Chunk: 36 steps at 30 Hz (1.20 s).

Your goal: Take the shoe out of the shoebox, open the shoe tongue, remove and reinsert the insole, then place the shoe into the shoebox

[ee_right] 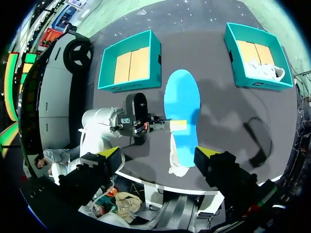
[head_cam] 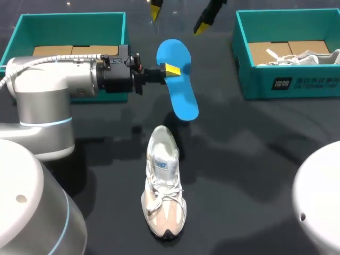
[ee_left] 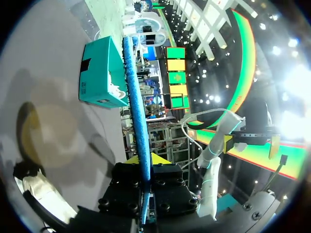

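left jaws tight on blue insole [head_cam: 183, 101]

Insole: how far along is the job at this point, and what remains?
Done: the shoe is out, lying on the table, and the insole has been removed from it. In hand: the left gripper is shut on the blue insole, holding it in the air beyond the shoe; the right gripper hangs open high above. Left: reinsert the insole, then put the shoe into the empty shoebox.
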Motion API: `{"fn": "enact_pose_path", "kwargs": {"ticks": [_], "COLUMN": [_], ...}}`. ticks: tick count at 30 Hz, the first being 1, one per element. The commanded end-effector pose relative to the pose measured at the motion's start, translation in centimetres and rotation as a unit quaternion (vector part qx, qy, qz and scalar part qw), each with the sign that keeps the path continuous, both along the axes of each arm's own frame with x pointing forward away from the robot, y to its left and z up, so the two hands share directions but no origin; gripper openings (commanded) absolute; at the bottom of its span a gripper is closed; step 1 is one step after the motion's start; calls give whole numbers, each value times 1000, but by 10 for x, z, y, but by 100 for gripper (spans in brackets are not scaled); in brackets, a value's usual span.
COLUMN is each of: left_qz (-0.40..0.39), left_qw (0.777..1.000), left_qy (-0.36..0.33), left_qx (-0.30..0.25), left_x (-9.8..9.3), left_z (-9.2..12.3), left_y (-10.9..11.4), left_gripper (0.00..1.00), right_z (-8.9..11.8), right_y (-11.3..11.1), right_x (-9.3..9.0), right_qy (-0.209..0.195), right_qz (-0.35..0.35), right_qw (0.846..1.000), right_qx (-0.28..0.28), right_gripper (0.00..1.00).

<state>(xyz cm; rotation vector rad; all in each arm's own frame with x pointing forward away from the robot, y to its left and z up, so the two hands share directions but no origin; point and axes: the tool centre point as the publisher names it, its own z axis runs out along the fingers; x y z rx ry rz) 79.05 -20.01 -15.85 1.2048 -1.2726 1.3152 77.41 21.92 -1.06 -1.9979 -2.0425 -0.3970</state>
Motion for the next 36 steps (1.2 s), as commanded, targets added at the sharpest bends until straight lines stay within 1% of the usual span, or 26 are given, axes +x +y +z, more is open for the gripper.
{"fn": "enact_pose_path", "kwargs": {"ticks": [1, 8, 10, 15, 22, 26, 28, 31, 32, 36], "left_qz": [0, 0, 0, 0, 0, 0, 0, 0, 0, 0], "left_qw": [1000, 1000, 1000, 1000, 1000, 1000, 1000, 1000, 1000, 1000], "left_qy": [0, 0, 0, 0, 0, 0, 0, 0, 0, 0], "left_qx": [0, 0, 0, 0, 0, 0, 0, 0, 0, 0], "left_x": [0, 0, 0, 0, 0, 0, 0, 0, 0, 0], "left_z": [-1, -1, -1, -1, -1, -1, -1, -1, -1, -1], "left_y": [0, 0, 0, 0, 0, 0, 0, 0, 0, 0], "left_gripper": [0, 0, 0, 0, 0, 0, 0, 0, 0, 0], "right_z": [2, 4, 3, -6, -6, -6, -5, -5, -6, -9], "right_y": [13, 26, 29, 38, 43, 39, 35, 28, 24, 9], "right_x": [-2, -5, -4, -2, -2, -1, -2, -2, -2, 1], "right_qy": [-7, -14, -10, -1, 6, -10, -27, -37, -39, -27], "right_qz": [0, 12, 13, 18, 1, -7, -8, -14, -16, -40], "right_qw": [983, 979, 978, 979, 978, 983, 987, 992, 993, 997], "right_qx": [-182, -204, -210, -205, -210, -182, -157, -124, -111, -67], "right_gripper": [100, 100, 100, 100, 100, 100, 100, 100, 100, 100]}}
